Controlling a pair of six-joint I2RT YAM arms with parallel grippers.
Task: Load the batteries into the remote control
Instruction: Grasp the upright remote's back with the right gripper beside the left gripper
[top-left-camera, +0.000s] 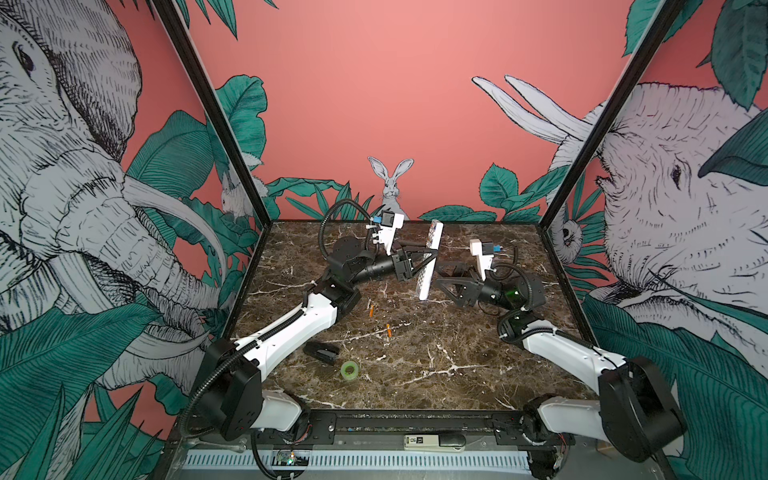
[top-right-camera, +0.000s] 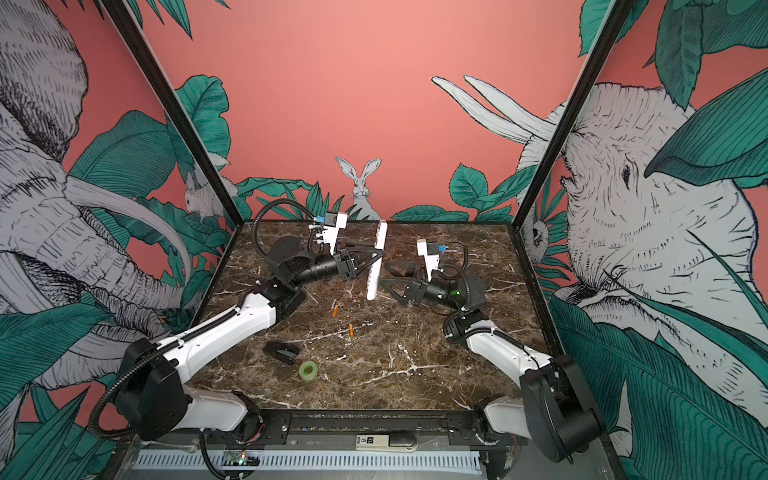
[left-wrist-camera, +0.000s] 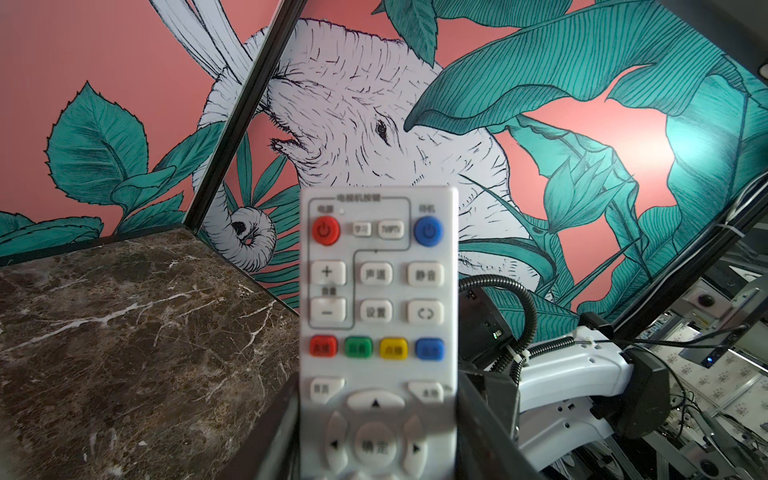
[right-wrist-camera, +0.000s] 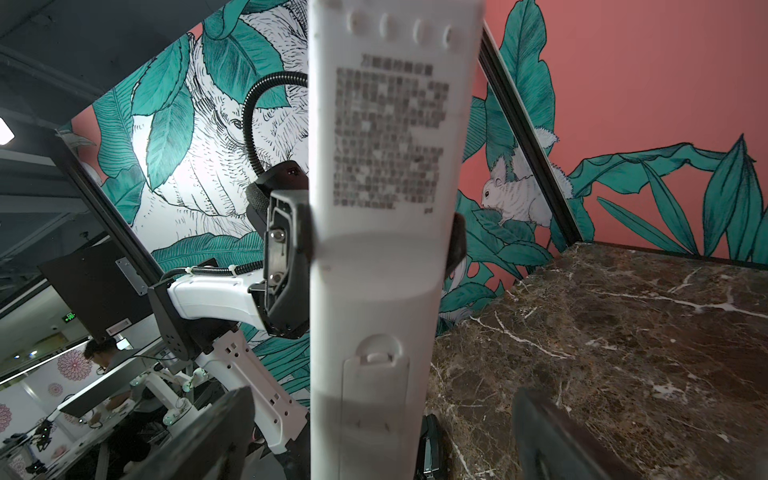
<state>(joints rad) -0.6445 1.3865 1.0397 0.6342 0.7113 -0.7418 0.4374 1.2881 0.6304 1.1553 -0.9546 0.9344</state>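
Both batteries (top-left-camera: 371, 310) lie on the table (top-left-camera: 457, 374); my left gripper (top-left-camera: 432, 255) clamps the remote control (top-left-camera: 426, 286) upright, so my wide-open right gripper (top-left-camera: 439, 274) should next unlatch its back cover (right-wrist-camera: 374, 395).

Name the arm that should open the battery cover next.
Right. The left tool is shut on the remote control, holding it upright; the right tool is open and empty, facing its back, where the battery cover is closed.

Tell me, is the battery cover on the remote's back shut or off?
Shut. In the right wrist view the battery cover sits flush in the back of the remote control, latch tab seated, no bay exposed.
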